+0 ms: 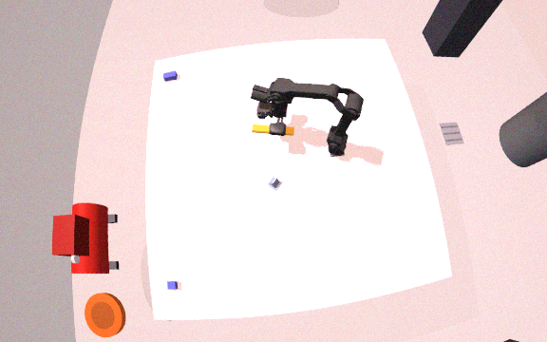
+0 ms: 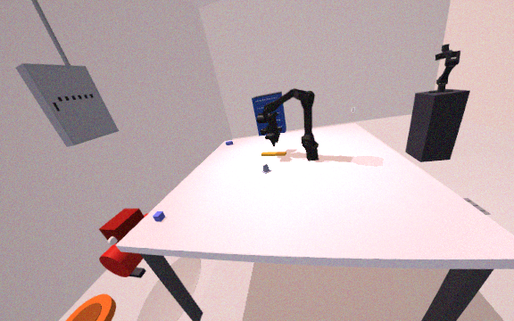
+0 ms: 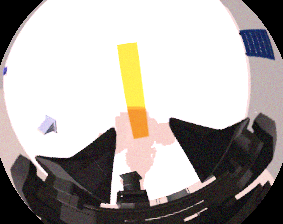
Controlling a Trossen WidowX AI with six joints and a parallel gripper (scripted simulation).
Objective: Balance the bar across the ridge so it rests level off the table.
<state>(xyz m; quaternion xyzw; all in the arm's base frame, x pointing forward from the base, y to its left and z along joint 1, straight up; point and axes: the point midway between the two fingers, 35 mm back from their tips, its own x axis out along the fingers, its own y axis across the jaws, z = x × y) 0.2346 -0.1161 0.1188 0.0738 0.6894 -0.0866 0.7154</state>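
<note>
The yellow-orange bar point(image 1: 260, 128) point(image 2: 273, 153) point(image 3: 129, 75) lies flat on the white table point(image 1: 373, 237) point(image 2: 328, 214). One part looks darker orange in the wrist view, where the arm's shadow falls. The small grey ridge point(image 1: 274, 183) point(image 2: 266, 168) point(image 3: 48, 124) stands apart from the bar, on the near side in the exterior view, with nothing on it. My gripper point(image 1: 279, 128) point(image 2: 274, 144) point(image 3: 143, 124) is open and empty. It points down above the bar without touching it and hides part of it in the top view.
Two small blue blocks stand near the table's left edge, one at the back point(image 1: 170, 76) point(image 2: 229, 143) and one at the front point(image 1: 172, 285) point(image 2: 159, 217). Beyond the table are a red machine point(image 1: 90, 237) point(image 2: 120, 260), an orange disc point(image 1: 104, 314) and a dark pedestal point(image 2: 437, 125) bearing another arm.
</note>
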